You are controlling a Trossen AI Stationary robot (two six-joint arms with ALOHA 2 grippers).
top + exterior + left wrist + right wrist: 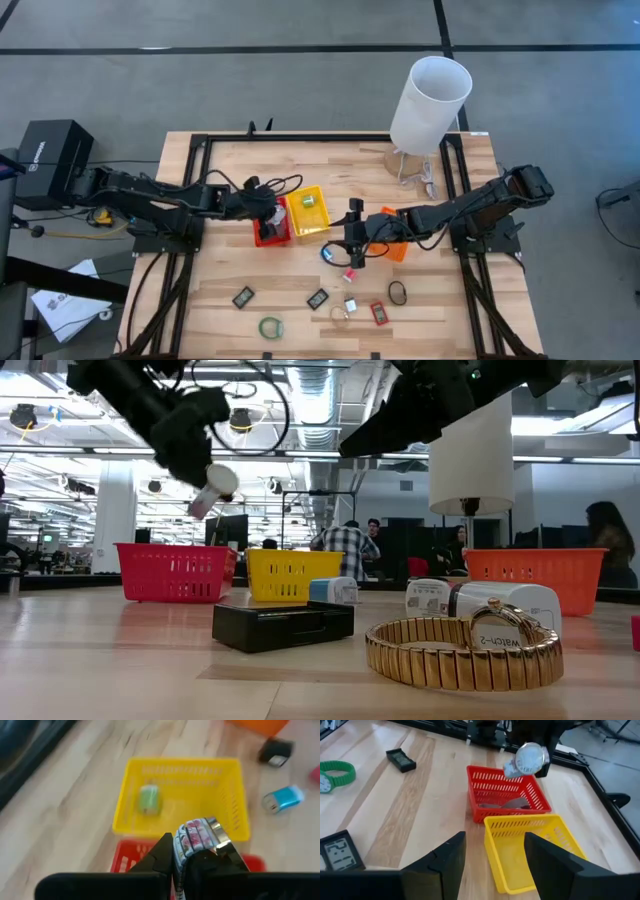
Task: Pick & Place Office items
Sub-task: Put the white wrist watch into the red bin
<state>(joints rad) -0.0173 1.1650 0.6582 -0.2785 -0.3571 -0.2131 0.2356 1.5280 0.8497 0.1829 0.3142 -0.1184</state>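
Watch [526, 760] with floral strap hangs in the closed left gripper [197, 851], directly above the red tray [507, 795], its strap pointing down. Right gripper [495, 851] waits wide open and empty, near the yellow tray [535, 851].

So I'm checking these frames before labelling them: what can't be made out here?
- Red tray: the greyish contents are only shapes seen over its near rim in the right wrist view.
- Watch in the left gripper: its face is turned away in the left wrist view.
- Orange tray: mostly covered by the right arm in the high view; contents unseen.
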